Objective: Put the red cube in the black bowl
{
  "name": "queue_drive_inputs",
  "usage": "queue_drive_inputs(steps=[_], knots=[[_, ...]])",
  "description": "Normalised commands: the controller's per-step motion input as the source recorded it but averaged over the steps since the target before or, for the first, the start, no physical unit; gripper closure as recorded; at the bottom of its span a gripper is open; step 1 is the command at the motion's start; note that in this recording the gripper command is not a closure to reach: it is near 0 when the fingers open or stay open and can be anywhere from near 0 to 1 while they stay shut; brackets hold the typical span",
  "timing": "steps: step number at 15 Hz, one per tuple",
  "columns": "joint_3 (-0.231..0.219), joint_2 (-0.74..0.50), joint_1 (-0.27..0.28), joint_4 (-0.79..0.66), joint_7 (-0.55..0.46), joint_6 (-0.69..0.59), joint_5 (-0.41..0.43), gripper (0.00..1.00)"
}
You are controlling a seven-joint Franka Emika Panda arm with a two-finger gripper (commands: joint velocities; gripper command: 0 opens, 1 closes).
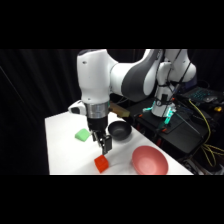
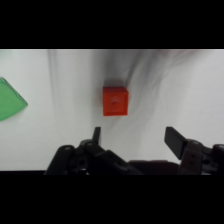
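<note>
A small bright red-orange cube (image 2: 115,101) sits on the plain white tabletop (image 1: 65,145). The small round bowl (image 1: 120,130) is matte black, the larger shallow bowl (image 1: 149,161) pink-red, the block (image 1: 82,134) green, the end effector (image 2: 134,137) black.

Red cube (image 1: 101,163) near black bowl (image 1: 120,130)

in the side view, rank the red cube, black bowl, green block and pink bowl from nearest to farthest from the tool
Measured from the tool in the side view:
1. red cube, just below the tool, on the table's near edge.
2. black bowl and green block, too close to call; bowl at picture right, block at picture left.
3. pink bowl, farthest, near right.
</note>
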Motion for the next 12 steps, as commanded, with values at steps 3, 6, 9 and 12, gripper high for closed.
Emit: queue_drive_inputs(steps=[3,6,9,12], knots=[[-0.103,0.17,0.123,0.03,0.12,0.3,-0.172,0.0],[-0.163,0.18,0.143,0.07,0.19,0.26,-0.185,0.0],[-0.149,0.14,0.124,0.09,0.18,0.19,-0.132,0.0],[-0.118,0.15,0.12,0.13,0.16,0.13,-0.097,0.0]])
